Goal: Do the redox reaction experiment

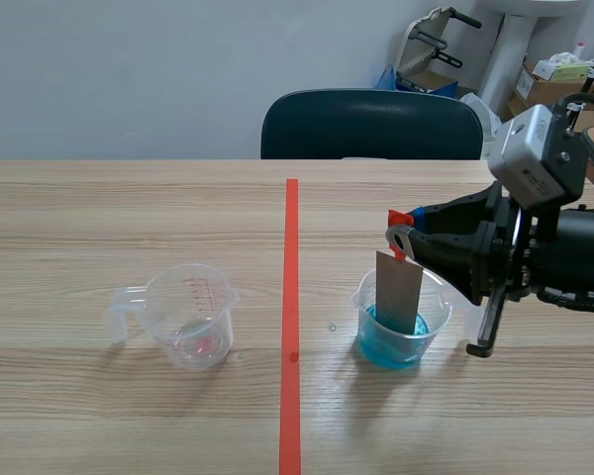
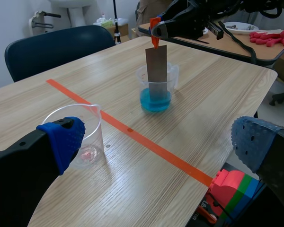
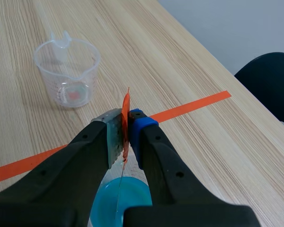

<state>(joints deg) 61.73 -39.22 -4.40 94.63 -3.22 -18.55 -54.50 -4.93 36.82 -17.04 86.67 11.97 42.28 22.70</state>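
A grey metal plate (image 1: pixel 399 292) stands upright in a clear cup of blue liquid (image 1: pixel 396 344), its lower end in the liquid. My right gripper (image 1: pixel 404 234) is shut on the orange tag (image 3: pixel 126 111) at the plate's top, directly above the cup (image 3: pixel 117 198). An empty clear measuring cup (image 1: pixel 191 317) with a handle sits left of the tape line. My left gripper (image 2: pixel 161 139) is open high over the table's near edge, with the empty cup (image 2: pixel 87 142) just ahead of its left pad (image 2: pixel 66 137). The plate (image 2: pixel 156 66) and blue cup (image 2: pixel 155 100) are farther ahead.
A dark chair (image 1: pixel 371 124) stands behind the table's far edge, with cardboard boxes (image 1: pixel 554 84) at the back right. A red, green and blue block (image 2: pixel 233 187) lies below the table edge. Red gloves (image 2: pixel 270 37) rest on another table.
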